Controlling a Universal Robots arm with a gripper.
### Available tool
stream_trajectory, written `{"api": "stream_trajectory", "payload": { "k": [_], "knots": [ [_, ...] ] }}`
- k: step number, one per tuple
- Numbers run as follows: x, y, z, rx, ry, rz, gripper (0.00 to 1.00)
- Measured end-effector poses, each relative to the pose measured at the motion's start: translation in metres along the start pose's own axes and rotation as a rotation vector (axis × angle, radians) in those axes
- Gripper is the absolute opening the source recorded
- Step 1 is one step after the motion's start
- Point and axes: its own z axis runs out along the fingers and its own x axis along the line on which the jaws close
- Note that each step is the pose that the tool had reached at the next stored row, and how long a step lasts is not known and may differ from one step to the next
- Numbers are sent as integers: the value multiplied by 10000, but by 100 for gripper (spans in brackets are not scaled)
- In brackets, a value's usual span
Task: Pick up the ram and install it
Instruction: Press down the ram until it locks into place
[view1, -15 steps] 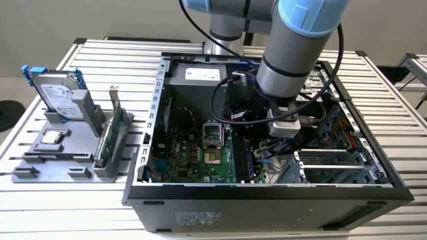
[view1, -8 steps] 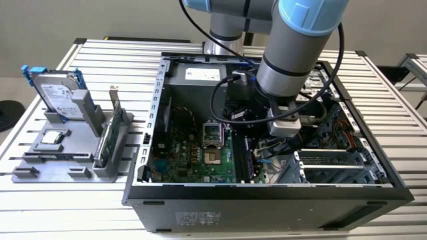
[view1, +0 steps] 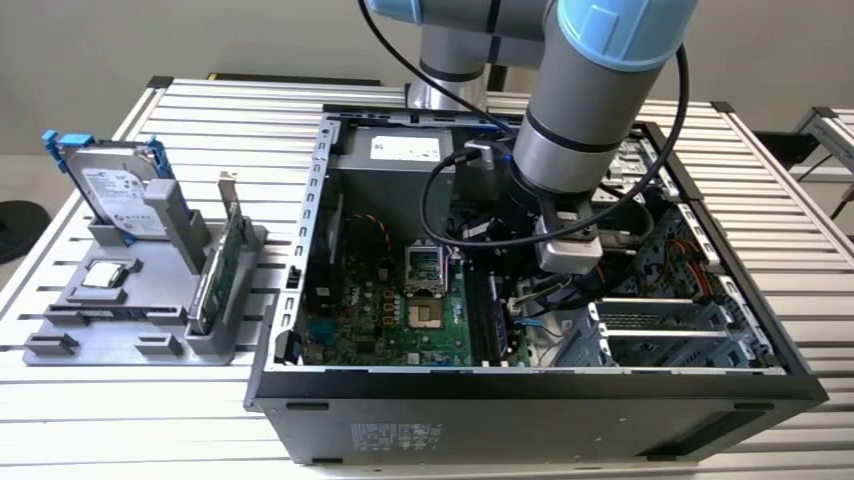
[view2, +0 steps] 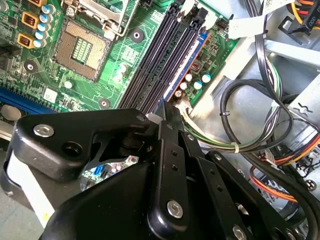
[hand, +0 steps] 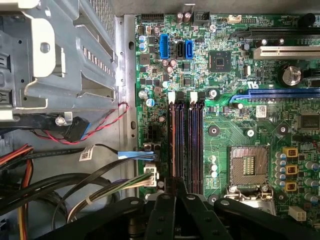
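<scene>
Pretty sure the ram (hand: 174, 145) is in the board. In the first wrist view a thin strip stands edge-on in the outermost of the four memory slots (hand: 192, 145), the one nearest the edge of the motherboard (hand: 225, 135). The second wrist view shows that strip with a blue edge (view2: 187, 65). I can't tell whether it's fully clicked down, because the latches at the far end aren't clear enough to judge.

The claw (hand: 175, 186) sits right at the near end of that slot, with its two fingers drawn together. I can't see anything pinched between them, so to me it looks closed and resting on or just above the stick, not carrying it. My read is that the pickup is done and the seating is either in progress or just finished.

Outward from there, the empty processor socket (hand: 248, 165) is beside the slots. All of it sits in the open computer case (view1: 534, 400) on the slatted worktop (view1: 134, 420). On the exterior view's left, a grey holder (view1: 94, 320) carries the hard drive (view1: 118, 190) and the expansion card (view1: 220, 265).

There's plenty of writing around, but none of it is readable:
- a white label on the hard drive
- another on the power supply (view1: 404, 148)
- a sticker on the case front (view1: 394, 435)
- a little tag on a cable (hand: 86, 154)
</scene>
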Motion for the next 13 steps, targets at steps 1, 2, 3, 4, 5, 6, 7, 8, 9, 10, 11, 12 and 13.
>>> {"api": "stream_trajectory", "payload": {
  "k": [1, 2, 3, 4, 5, 6, 7, 8, 9, 10, 11, 12, 13],
  "knots": [
    [0, 0, 0, 0, 0, -4, 0],
    [0, 0, 0, -4, 2, -98, 0],
    [0, 0, 0, -11, 4, -276, 0],
    [0, 0, 0, -18, 7, -460, 0],
    [0, 0, 0, -25, 9, -640, 0],
    [0, 0, 0, -31, 12, -824, 0],
    [0, 0, 0, -39, 15, -1010, 0],
    [0, 0, 0, -46, 17, -1184, 0],
    [0, 0, 0, -53, 20, -1369, 0],
    [0, 0, 0, -60, 23, -1549, 0],
    [0, 0, 0, -67, 26, -1733, 0],
    [0, 0, 0, -74, 28, -1919, 0],
    [0, 0, 0, -80, 31, -2093, 0]
  ]
}}
